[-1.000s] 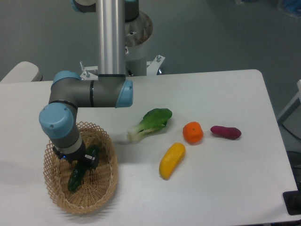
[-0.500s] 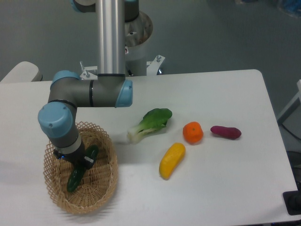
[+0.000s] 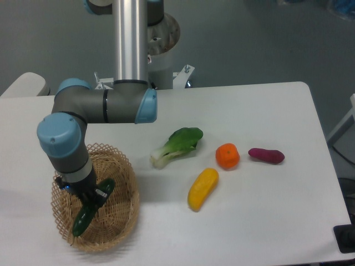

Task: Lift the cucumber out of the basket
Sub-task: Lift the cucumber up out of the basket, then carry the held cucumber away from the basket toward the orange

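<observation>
The dark green cucumber (image 3: 83, 219) is held tilted above the floor of the light tan wicker basket (image 3: 119, 219) at the table's front left. My gripper (image 3: 91, 198) comes down from the grey and blue arm and is shut on the cucumber near its upper middle. The cucumber's lower end hangs over the basket's front left part and its upper end pokes out to the right of the fingers. The fingers themselves are mostly hidden by the wrist.
A leafy green-and-white bok choy (image 3: 176, 145) lies right of the basket. Further right are a yellow vegetable (image 3: 202, 188), an orange fruit (image 3: 227, 155) and a purple sweet potato (image 3: 266, 155). The arm's grey column (image 3: 131, 41) stands at the back.
The gripper has risen and shifted towards the front left with the cucumber in it. The cucumber has come up off the basket floor. The other vegetables have not moved.
</observation>
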You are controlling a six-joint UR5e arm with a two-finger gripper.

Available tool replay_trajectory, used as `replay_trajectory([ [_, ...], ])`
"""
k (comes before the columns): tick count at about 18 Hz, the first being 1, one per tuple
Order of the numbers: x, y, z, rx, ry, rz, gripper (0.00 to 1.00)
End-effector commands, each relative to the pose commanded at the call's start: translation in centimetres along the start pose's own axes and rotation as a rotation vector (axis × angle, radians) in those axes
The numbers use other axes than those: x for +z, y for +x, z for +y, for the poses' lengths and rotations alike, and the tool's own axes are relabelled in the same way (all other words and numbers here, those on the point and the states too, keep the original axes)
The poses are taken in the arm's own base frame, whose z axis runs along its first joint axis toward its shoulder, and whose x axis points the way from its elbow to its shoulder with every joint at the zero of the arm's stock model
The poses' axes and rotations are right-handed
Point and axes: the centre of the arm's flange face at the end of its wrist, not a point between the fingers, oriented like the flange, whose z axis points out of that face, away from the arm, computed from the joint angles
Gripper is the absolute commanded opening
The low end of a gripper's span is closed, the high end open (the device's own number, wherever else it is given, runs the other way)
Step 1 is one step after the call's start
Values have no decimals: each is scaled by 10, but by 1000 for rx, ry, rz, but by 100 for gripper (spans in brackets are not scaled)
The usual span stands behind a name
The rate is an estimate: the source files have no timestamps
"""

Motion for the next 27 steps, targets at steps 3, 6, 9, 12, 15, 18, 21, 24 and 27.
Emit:
replay_trajectory([
  [3,-25,-45,21,-4,6,-25,17],
  [6,-43,-94,53,36,-24,-27,17],
  [9,-56,-146,94,75,-59,-16,17],
  [12,-68,-193,136,139,-85,8,17],
  [15,-81,-235,171,177,-94,19,17],
  [18,-88,-268,204,231,-97,31,17],
  [21,-90,-285,227,270,-105,39,17],
  [24,-92,-292,235,276,-108,36,17],
  [27,-92,-293,236,276,-112,33,17],
])
